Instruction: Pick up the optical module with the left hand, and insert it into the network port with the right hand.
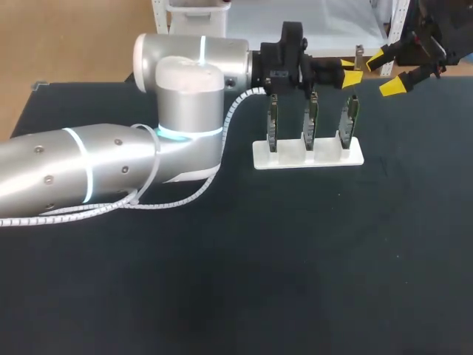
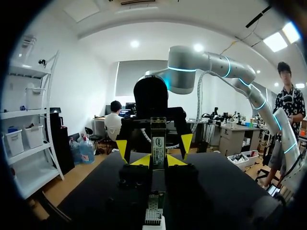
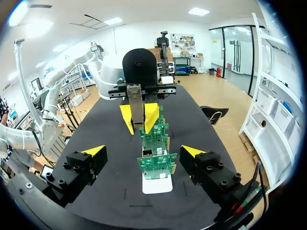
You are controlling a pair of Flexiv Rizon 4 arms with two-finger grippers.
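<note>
The optical module (image 1: 359,53), a slim silver bar, stands upright in my left gripper (image 1: 352,72), which is shut on it above the right end of the board stand. In the left wrist view the module (image 2: 158,136) rises between the yellow tips of my left gripper (image 2: 158,160). My right gripper (image 1: 386,74) hangs open just right of it, facing it. In the right wrist view my right gripper (image 3: 144,152) stands wide open, the held module (image 3: 135,100) ahead of it. Below are three upright green circuit boards (image 3: 156,165) with metal ports.
The three boards (image 1: 312,120) stand in a row on a white stand (image 1: 325,157) at the back of the black table (image 1: 295,259). My left arm (image 1: 111,163) lies across the table's left half, a white cable coiled beside it.
</note>
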